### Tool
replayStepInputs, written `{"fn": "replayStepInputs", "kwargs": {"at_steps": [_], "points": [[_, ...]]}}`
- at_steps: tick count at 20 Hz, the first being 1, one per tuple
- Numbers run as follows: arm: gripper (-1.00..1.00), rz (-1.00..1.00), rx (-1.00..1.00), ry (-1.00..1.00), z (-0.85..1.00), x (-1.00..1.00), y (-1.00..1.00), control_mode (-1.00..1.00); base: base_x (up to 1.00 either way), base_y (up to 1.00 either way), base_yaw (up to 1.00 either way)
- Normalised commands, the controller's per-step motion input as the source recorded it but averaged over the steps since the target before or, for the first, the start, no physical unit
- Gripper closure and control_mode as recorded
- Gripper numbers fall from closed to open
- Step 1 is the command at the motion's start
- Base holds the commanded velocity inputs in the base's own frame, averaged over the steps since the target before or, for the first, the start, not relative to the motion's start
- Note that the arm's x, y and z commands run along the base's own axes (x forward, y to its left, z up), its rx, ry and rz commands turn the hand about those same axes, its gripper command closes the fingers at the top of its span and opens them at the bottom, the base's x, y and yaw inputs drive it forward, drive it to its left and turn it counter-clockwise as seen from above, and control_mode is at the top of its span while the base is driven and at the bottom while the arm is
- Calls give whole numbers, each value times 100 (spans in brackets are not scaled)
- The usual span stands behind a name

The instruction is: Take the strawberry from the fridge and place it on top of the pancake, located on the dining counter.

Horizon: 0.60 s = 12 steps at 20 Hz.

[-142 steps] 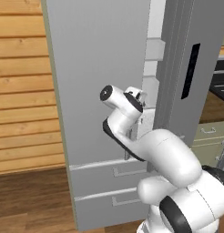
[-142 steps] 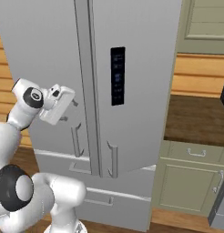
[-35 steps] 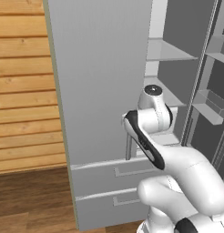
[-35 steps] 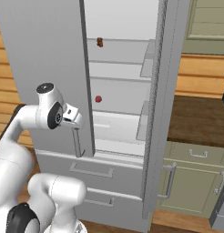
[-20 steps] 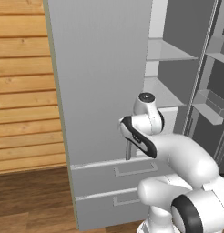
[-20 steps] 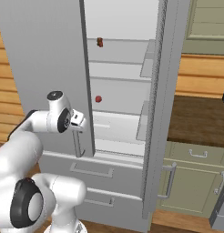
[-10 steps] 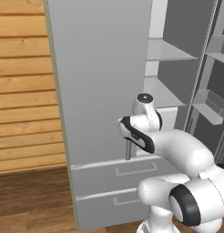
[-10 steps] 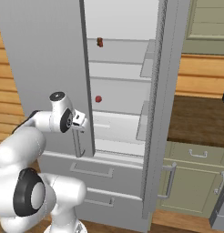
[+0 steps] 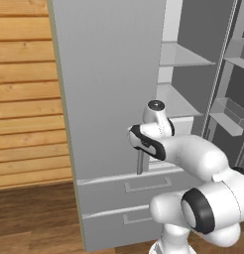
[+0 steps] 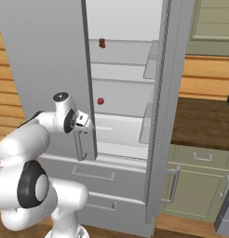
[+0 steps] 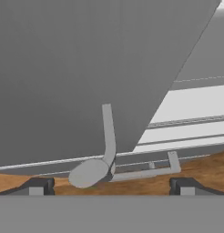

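While you look through the left base view, you see the fridge [image 9: 109, 89] with its right door swung open and pale shelves [image 9: 181, 57] showing past the shut left door's right edge. The arm's wrist sits against the lower right corner of that door, beside the vertical bar handle [image 9: 140, 162], above the two drawers [image 9: 144, 186].

From the right base view you get the open interior. The strawberry [image 10: 101, 101] is a small red dot at the back left of the middle shelf; a darker reddish item [image 10: 102, 43] (too small to name) sits on the shelf above. The gripper [image 10: 84, 122] is at the door's edge, just above the handle, well apart from the berry.

Through the hand view the two finger tips [image 11: 38, 185] stand wide apart at the bottom corners, jaws spread with nothing between them. You see the grey door overhead, its curved handle [image 11: 107, 136] ending near a drawer pull [image 11: 150, 170], with wood floor [image 11: 200, 166] beyond.
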Motion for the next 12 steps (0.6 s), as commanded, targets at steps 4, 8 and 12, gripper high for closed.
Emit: {"fn": "replayStepInputs", "kwargs": {"at_steps": [4, 8, 12], "points": [[-100, 0, 0, 2, -4, 25, 0, -100, 0, 0, 0], [-100, 0, 0, 5, -17, 26, 0, -100, 0, 0, 0], [-100, 0, 0, 6, -36, 22, 0, -100, 0, 0, 0]]}}
